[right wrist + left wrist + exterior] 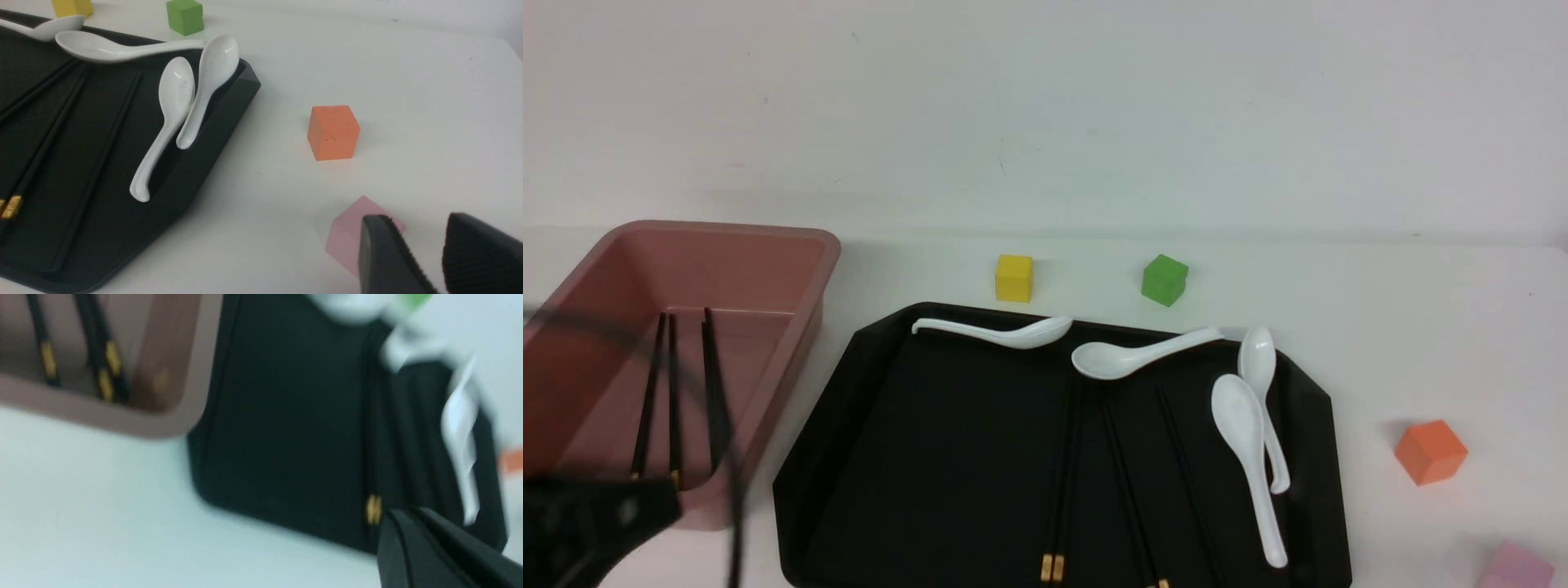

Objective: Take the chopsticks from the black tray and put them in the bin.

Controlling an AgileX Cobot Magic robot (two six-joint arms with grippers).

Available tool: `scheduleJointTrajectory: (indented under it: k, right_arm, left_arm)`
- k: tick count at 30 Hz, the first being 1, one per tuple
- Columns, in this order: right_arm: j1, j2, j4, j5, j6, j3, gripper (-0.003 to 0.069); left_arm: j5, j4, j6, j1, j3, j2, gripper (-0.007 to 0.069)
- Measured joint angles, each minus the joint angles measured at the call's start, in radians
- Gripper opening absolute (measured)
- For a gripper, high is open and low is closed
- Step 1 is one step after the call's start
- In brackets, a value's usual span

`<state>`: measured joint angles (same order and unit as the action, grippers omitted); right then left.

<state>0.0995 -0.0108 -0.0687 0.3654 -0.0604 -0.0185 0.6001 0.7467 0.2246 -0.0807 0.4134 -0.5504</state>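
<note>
The black tray (833, 425) lies in the middle, with several black chopsticks (1064, 465) lying lengthwise on it, gold bands toward me. They also show in the right wrist view (49, 134). The pink bin (792, 245) stands left of the tray and holds four chopsticks (674, 392). My left gripper (605, 510) is blurred at the bin's near end. In its wrist view it (408, 512) is shut and empty, near a gold band (373, 508) on the tray. My right gripper (419, 228) is open and empty over the table right of the tray.
Several white soup spoons (1245, 441) lie along the tray's far and right sides. A yellow cube (1014, 278) and a green cube (1164, 279) sit behind the tray. An orange cube (1431, 451) and a pink cube (351, 237) sit right of it.
</note>
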Motion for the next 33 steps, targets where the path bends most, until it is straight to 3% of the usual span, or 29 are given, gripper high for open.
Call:
scheduleJointTrajectory:
  k: [4, 9, 15, 19, 33]
  right_arm:
    - [0.000, 0.000, 0.000, 0.000, 0.000, 0.000, 0.0242]
    - [0.000, 0.000, 0.000, 0.000, 0.000, 0.000, 0.0242]
    - [0.000, 0.000, 0.000, 0.000, 0.000, 0.000, 0.0242]
    - [0.000, 0.000, 0.000, 0.000, 0.000, 0.000, 0.0242]
    - [0.000, 0.000, 0.000, 0.000, 0.000, 0.000, 0.0242]
  left_arm:
    - [-0.083, 0.051, 0.033, 0.000, -0.079, 0.209, -0.0013]
    - [-0.162, 0.156, 0.035, 0.000, -0.085, 0.284, -0.0013]
    - [-0.300, 0.497, 0.020, 0.000, -0.086, 0.284, -0.0013]
    - [-0.385, 0.653, 0.019, 0.000, -0.086, 0.284, -0.0013]
    - [-0.425, 0.715, 0.019, 0.000, -0.086, 0.284, -0.0013]
